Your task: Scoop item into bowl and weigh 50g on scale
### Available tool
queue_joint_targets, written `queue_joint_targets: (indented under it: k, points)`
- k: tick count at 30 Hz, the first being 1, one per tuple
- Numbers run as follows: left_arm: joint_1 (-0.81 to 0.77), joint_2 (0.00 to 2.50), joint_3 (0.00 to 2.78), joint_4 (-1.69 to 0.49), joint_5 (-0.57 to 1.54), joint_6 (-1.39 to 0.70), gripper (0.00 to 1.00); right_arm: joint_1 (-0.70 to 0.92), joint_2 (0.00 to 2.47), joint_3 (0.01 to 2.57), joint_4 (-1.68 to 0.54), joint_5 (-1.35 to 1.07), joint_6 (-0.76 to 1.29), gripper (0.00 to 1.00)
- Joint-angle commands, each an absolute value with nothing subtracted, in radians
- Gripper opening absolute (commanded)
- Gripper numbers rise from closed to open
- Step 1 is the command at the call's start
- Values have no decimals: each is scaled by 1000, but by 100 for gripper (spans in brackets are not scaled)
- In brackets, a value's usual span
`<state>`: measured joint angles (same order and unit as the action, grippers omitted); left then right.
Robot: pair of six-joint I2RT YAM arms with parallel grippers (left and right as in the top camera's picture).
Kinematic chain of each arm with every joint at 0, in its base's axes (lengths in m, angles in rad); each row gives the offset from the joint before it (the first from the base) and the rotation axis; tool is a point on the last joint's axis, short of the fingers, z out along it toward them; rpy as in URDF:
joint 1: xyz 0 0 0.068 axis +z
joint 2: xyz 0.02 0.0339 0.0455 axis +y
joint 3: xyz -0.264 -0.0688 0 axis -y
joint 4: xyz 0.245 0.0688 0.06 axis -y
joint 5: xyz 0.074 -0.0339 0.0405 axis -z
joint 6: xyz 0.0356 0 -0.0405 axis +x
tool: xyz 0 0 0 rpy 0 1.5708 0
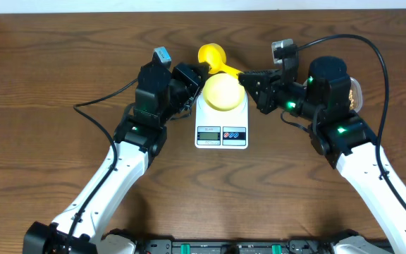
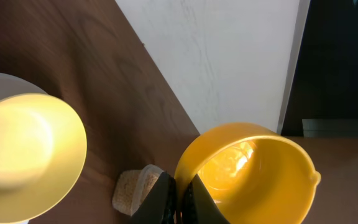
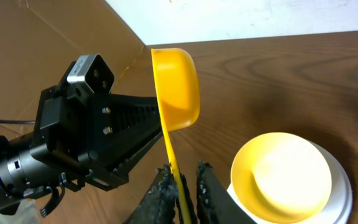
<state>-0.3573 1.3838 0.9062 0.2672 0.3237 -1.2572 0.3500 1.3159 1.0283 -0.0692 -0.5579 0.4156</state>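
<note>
With the bowl (image 1: 223, 91) empty on the scale (image 1: 221, 134), I judge a handover: my left gripper (image 2: 180, 198) clamps the scoop (image 2: 253, 168) by its rim on the far side, my right gripper (image 3: 182, 193) hugs the handle, though I cannot tell if it pinches; next, firm pinch, left release, reach the beans (image 1: 357, 97) far right.

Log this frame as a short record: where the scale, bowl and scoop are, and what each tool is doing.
scale: table centre, display toward the robot
bowl: on the scale's platform, looks empty
scoop: behind the bowl, cup empty, handle toward the right arm
left tool: shut on the scoop's cup rim
right tool: fingers either side of the scoop handle; grip unclear
beans: in a tub mostly hidden behind the right arm
</note>
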Motion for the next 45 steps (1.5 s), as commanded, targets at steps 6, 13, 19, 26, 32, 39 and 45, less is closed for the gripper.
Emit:
queue_joint_targets:
  k: [6, 13, 19, 26, 32, 39, 45]
  points:
    - [-360, 1380, 912, 270, 329, -1254, 8, 348, 1321, 1053, -71, -569, 410, 1]
    - [-360, 1380, 912, 270, 329, -1254, 24, 348, 1321, 1053, -71, -566, 411, 1]
    - [-360, 1380, 912, 270, 329, -1250, 77, 348, 1320, 1053, -71, -439, 413, 1]
    - [-360, 1380, 912, 270, 329, -1194, 78, 348, 1320, 1053, -75, -289, 353, 1]
    - [-360, 1380, 912, 214, 328, -1012, 78, 347, 1320, 1053, -143, -197, 349, 1]
    - [-360, 1380, 912, 159, 329, -750, 70, 347, 1313, 1053, -196, -123, 332, 1]
    - [-360, 1380, 912, 105, 325, -646, 66, 345, 1286, 1053, -253, -102, 331, 1]
